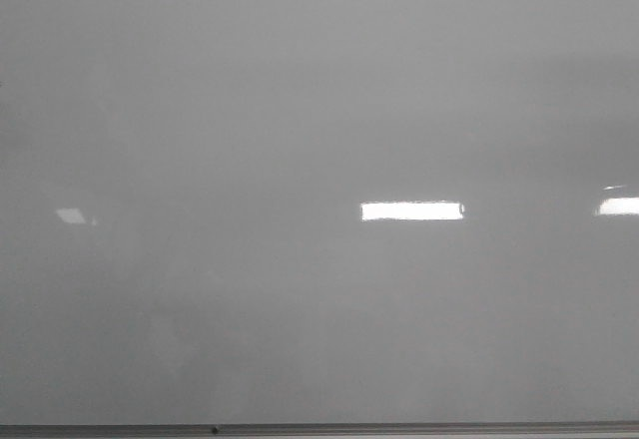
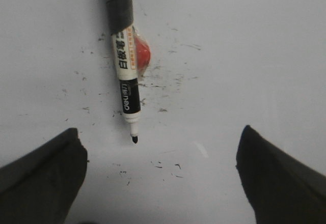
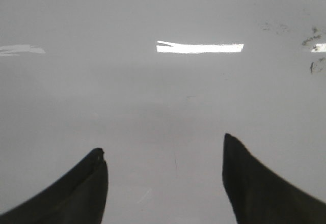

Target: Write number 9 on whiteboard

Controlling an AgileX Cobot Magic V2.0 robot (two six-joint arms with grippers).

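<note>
Both grippers, left (image 2: 162, 175) and right (image 3: 165, 180), jaws apart; uncapped marker (image 2: 125, 66) ahead of left jaws on blank whiteboard (image 1: 319, 110).

The whiteboard (image 1: 300, 110) is faced head-on and close by the front view, its edge strip (image 1: 399, 427) caught along the bottom of the frame. The same board is looked down on from each wrist view, nearer still, past spread fingertips (image 2: 46, 178) (image 3: 265, 183). A marker (image 2: 124, 66) is framed upper left by the left wrist view alone.
</note>
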